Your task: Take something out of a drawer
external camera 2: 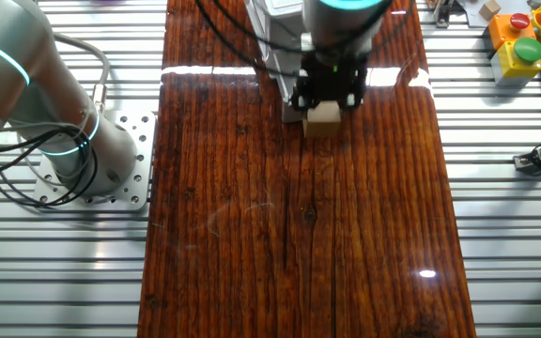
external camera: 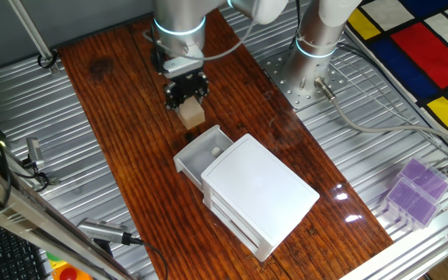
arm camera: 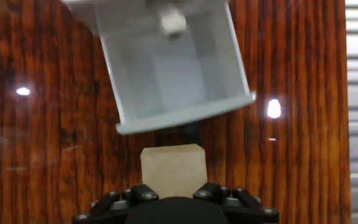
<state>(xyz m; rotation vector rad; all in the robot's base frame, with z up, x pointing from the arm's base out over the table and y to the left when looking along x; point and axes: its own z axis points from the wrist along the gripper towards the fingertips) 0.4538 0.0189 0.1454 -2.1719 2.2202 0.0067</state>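
My gripper (external camera: 187, 92) is shut on the something (external camera: 192, 114), a small tan blocky lump that sticks out below the fingertips, a little above the wooden table. It hangs just beyond the front of the open drawer (external camera: 199, 152), the lower shallow white tray of the white two-drawer unit (external camera: 261, 190). In the hand view the something (arm camera: 173, 168) sits between the black fingers (arm camera: 138, 194), and the drawer (arm camera: 229, 68) lies ahead, tilted, showing a bare white inside and the small white knob (arm camera: 173, 23) of the closed drawer above it. The other fixed view shows the gripper (external camera 2: 327, 94) with the something (external camera 2: 323, 118) in it.
The arm's metal base (external camera: 311, 74) stands at the back right of the wooden board. A purple box (external camera: 415, 191) lies on the slatted metal at the right. Metal tools (external camera: 103, 231) lie at the left. Coloured toys (external camera 2: 524, 38) sit off the board.
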